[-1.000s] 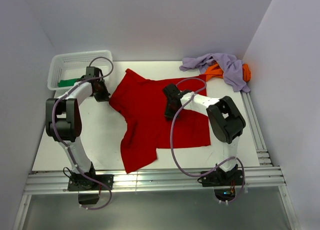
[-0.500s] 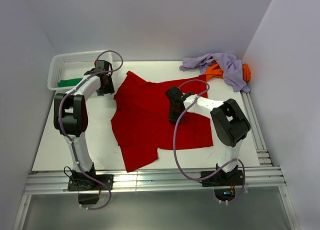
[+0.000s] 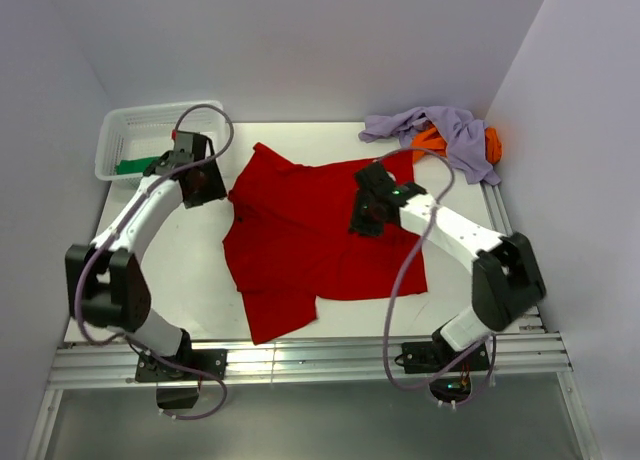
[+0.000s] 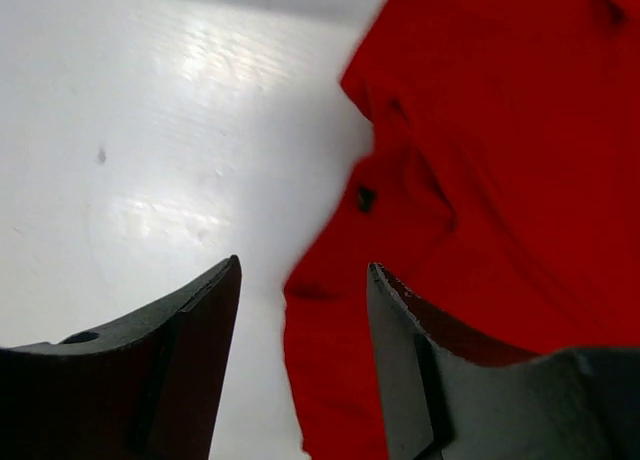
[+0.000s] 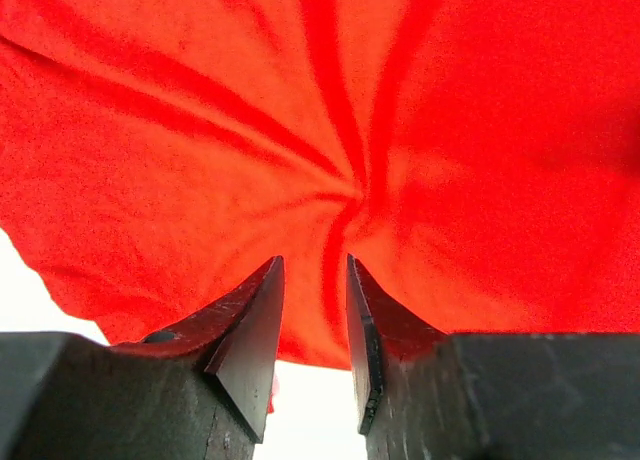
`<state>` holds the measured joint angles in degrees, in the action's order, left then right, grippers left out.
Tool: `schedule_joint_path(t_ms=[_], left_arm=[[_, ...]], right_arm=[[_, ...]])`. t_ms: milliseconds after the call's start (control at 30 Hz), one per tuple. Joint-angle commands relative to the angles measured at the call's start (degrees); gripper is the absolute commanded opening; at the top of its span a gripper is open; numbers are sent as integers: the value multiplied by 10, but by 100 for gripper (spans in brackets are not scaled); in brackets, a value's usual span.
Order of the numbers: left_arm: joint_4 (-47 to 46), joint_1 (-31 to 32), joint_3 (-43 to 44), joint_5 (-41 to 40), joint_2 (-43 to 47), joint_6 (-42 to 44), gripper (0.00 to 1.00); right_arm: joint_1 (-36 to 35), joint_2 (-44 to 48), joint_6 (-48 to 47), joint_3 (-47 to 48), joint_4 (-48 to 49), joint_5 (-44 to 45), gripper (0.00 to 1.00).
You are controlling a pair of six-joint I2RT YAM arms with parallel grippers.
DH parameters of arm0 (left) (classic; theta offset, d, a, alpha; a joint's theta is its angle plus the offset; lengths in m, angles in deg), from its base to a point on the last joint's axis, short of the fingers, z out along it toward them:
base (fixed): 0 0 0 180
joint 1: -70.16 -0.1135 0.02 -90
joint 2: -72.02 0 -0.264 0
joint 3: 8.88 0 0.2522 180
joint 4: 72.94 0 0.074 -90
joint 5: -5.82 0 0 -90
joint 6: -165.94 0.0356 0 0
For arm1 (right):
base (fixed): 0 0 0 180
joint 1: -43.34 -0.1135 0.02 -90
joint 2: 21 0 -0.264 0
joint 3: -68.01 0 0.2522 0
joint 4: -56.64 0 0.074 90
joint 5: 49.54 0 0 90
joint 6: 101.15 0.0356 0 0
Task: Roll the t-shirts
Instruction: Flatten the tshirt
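while the red t-shirt (image 3: 320,240) lies rumpled mid-table, the right gripper (image 5: 314,315) hovers above it with empty, partly open jaws, and the left gripper (image 4: 303,320) hangs wide apart, empty, at its left edge

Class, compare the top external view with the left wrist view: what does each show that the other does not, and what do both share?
Only the top view shows the white plastic lattice basket, the lavender and orange shirts and the right gripper. Only the left wrist view shows the left gripper's open fingers close up. Both show the bright red t-shirt on the white table.
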<state>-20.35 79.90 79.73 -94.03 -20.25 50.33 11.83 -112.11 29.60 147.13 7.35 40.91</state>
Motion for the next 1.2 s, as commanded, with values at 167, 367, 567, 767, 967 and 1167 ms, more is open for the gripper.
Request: schedule_joint_path(t_ms=[167, 367, 567, 767, 967, 1167], left_arm=[[35, 83, -160, 130, 161, -149, 59], [31, 91, -266, 182, 256, -191, 59], [31, 100, -305, 214, 277, -199, 59], [14, 105, -319, 232, 278, -211, 59], [15, 107, -324, 236, 273, -205, 59], [12, 107, -321, 241, 269, -202, 59]], right_arm=[[70, 174, -33, -140, -108, 82, 34], [70, 217, -8, -217, -100, 76, 35], [69, 208, 1, -247, -76, 72, 34], [62, 199, 6, -255, -67, 68, 34], [43, 184, 17, -254, -64, 71, 35], [19, 154, 29, -250, -64, 84, 35]])
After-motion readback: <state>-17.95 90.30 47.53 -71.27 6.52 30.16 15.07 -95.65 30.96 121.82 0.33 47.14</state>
